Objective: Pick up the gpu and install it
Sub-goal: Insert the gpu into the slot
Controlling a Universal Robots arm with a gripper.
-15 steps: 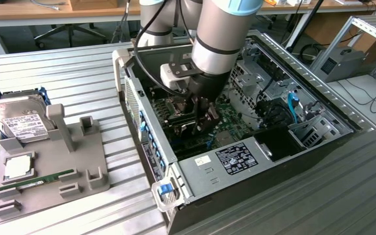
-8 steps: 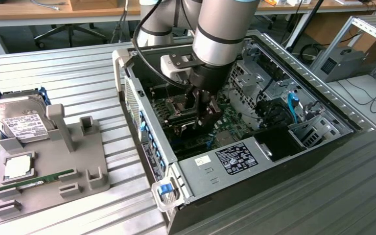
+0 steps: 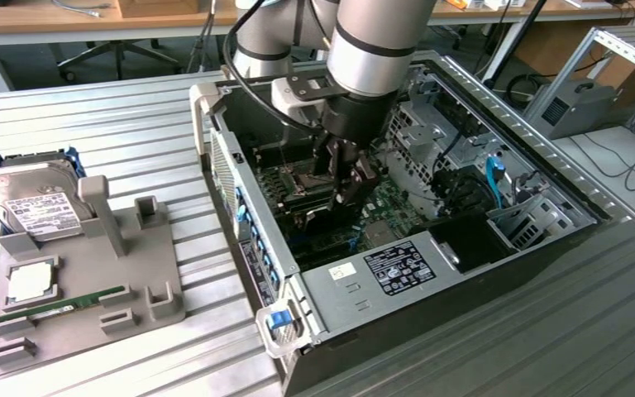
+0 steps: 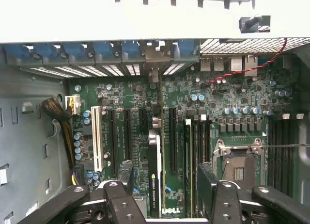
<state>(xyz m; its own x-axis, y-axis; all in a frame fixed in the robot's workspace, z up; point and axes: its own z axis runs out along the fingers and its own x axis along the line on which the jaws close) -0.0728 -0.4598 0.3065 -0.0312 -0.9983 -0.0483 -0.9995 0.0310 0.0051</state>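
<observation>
We see the arm reaching down into the open PC case (image 3: pixel 406 273), which lies on its side on the slatted worktop (image 3: pixel 130 124). The end effector (image 3: pixel 346 178) hangs inside the case, over the motherboard (image 3: pixel 389 211).

In the wrist view the end effector (image 4: pixel 164 197) has its fingers (image 4: pixel 114 195) spread wide apart, one on each side of the gpu (image 4: pixel 155 175). The gpu stands on edge in a slot of the motherboard (image 4: pixel 135 98), a thin dark card with a strip of lettering along its upper edge. It sits between the two fingers, nearer to one of them, and we cannot tell whether either finger touches it. Nothing is pinched.

The card runs in line with the other long slots, a few slots away from the white slot (image 4: pixel 97 136), towards the row of blue clips (image 4: pixel 97 50) at the case's rear wall.

At the exterior view's left, well apart from the case, a grey holder (image 3: pixel 130 265) rests on the worktop. It carries a hard drive (image 3: pixel 36 203), a square chip (image 3: pixel 31 281) and a RAM stick (image 3: pixel 59 308).
</observation>
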